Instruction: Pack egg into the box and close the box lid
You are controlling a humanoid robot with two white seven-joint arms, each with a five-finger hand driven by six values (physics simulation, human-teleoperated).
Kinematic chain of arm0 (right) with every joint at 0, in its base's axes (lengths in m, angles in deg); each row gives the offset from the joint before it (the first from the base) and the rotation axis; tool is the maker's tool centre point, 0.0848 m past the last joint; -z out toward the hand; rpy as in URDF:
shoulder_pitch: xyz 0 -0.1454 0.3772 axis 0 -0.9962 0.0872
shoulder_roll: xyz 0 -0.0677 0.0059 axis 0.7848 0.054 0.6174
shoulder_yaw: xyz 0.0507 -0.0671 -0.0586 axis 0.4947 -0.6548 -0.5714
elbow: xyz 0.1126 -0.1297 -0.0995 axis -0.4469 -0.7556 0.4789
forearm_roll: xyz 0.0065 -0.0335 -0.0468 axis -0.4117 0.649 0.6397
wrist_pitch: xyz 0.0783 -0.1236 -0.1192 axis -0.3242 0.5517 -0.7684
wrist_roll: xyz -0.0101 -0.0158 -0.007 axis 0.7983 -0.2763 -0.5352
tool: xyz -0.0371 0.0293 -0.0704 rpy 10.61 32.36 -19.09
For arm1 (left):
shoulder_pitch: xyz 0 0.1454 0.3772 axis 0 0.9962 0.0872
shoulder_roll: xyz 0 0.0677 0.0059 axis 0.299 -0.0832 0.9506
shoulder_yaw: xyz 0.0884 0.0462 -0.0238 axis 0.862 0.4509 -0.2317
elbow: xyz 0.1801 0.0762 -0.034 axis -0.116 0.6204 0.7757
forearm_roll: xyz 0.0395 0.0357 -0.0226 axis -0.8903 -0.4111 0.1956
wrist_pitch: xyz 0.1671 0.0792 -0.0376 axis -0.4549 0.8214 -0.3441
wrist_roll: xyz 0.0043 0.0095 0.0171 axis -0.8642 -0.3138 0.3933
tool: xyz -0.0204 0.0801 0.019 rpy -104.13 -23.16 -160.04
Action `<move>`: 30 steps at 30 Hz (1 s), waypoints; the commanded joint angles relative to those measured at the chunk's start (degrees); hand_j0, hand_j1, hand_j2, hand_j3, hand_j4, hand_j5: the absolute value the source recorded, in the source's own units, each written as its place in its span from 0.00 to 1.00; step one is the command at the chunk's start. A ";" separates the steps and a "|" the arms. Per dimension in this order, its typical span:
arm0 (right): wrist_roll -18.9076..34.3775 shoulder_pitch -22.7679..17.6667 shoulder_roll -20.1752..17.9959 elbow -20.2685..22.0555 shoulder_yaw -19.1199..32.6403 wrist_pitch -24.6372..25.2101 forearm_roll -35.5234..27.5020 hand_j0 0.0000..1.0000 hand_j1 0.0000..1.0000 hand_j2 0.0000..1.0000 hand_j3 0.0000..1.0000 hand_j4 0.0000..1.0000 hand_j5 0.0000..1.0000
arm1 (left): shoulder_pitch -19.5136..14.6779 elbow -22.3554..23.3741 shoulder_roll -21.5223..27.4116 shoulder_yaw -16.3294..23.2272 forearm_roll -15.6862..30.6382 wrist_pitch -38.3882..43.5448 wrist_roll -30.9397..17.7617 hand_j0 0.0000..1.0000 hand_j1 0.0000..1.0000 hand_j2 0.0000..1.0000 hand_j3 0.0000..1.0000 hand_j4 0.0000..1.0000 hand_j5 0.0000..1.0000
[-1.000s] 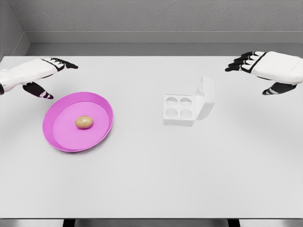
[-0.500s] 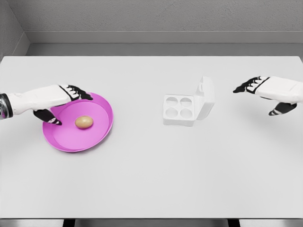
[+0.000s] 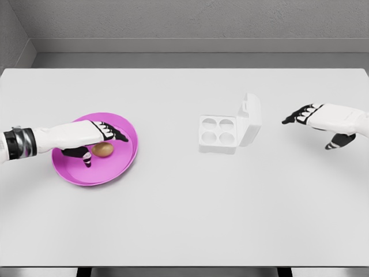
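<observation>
We saw a smooth, matt white table [image 3: 184, 219]. The pink plate [image 3: 124, 156] looked like smooth plastic with a soft sheen. The egg [image 3: 104, 149] had a matt tan shell. The white box [image 3: 219, 134] seemed smooth, matt plastic.

White table [image 3: 184, 219] spanning the scene, pink plate [image 3: 124, 158] on its left side, white egg box [image 3: 222, 134] right of centre with its lid [image 3: 251, 118] standing open, plate and box well apart
</observation>
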 commanded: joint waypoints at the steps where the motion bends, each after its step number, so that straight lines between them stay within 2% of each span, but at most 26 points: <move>1: -0.02 0.00 -0.30 -0.04 -0.34 0.15 -0.25 1.00 1.00 1.00 1.00 1.00 1.00 | 0.00 -0.04 0.08 0.12 -0.26 -0.13 -0.35 0.93 0.93 0.93 0.93 0.93 0.93; 11: -0.02 0.18 0.14 -0.39 -1.30 0.15 0.10 1.00 1.00 1.00 1.00 1.00 1.00 | -0.70 -0.66 1.31 0.03 0.53 -0.13 0.18 0.93 0.93 0.93 0.93 0.93 0.93; 13: -0.02 0.35 0.14 -0.39 -1.22 0.15 0.10 1.00 1.00 1.00 1.00 1.00 1.00 | -0.62 -2.15 1.75 0.03 0.44 -0.13 0.18 0.88 0.88 0.88 0.88 0.88 0.88; 20: -0.02 0.70 0.31 -0.31 -1.66 0.15 0.01 1.00 1.00 1.00 1.00 1.00 1.00 | -0.53 -2.24 1.75 0.12 0.35 -0.13 -0.08 0.86 0.86 0.86 0.86 0.86 0.86; 30: -0.02 2.72 1.81 -0.31 -2.89 0.15 0.10 1.00 1.00 1.00 1.00 1.00 1.00 | -0.27 -2.68 1.75 0.12 0.00 -0.13 -0.35 0.76 0.76 0.76 0.76 0.76 0.76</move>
